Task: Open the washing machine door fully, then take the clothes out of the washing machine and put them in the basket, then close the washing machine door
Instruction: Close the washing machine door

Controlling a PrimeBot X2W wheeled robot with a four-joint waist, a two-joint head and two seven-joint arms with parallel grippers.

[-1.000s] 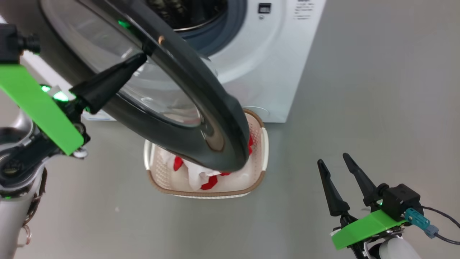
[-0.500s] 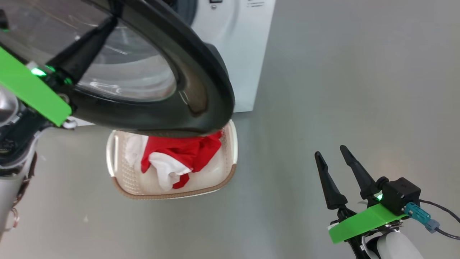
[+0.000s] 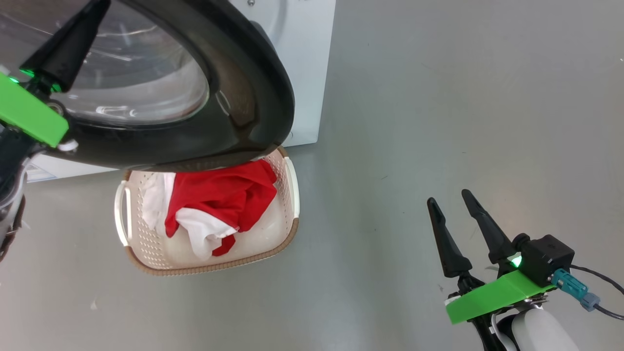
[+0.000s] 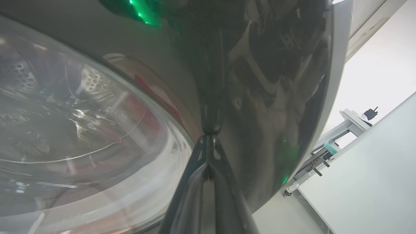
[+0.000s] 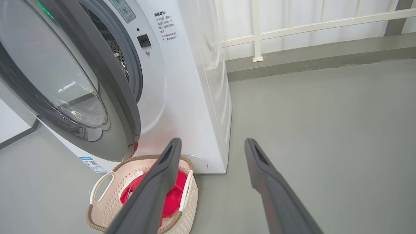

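The washing machine door (image 3: 253,97), with its black rim and clear glass bowl, stands partly open over the basket. My left gripper (image 3: 92,14) is shut, and its tips (image 4: 209,138) touch the rim (image 4: 260,97) on the door's outer face. The cream basket (image 3: 209,265) sits on the floor in front of the white washing machine (image 3: 302,58). Red and white clothes (image 3: 219,195) lie in it. My right gripper (image 3: 448,197) hangs open and empty to the right, well away from the basket. From its wrist I see the machine (image 5: 188,81), door (image 5: 48,65), basket (image 5: 107,198) and clothes (image 5: 175,195).
Grey floor (image 3: 438,97) stretches to the right of the machine. A white railing with pale curtains (image 5: 260,32) runs along the back wall. A small blue label (image 5: 92,164) is stuck low on the machine's front. A metal stand (image 4: 325,152) sits beside a white wall.
The head camera has turned, so the scene slid left and the drum opening left the picture. My left gripper stays against the door rim. The right gripper has barely moved.
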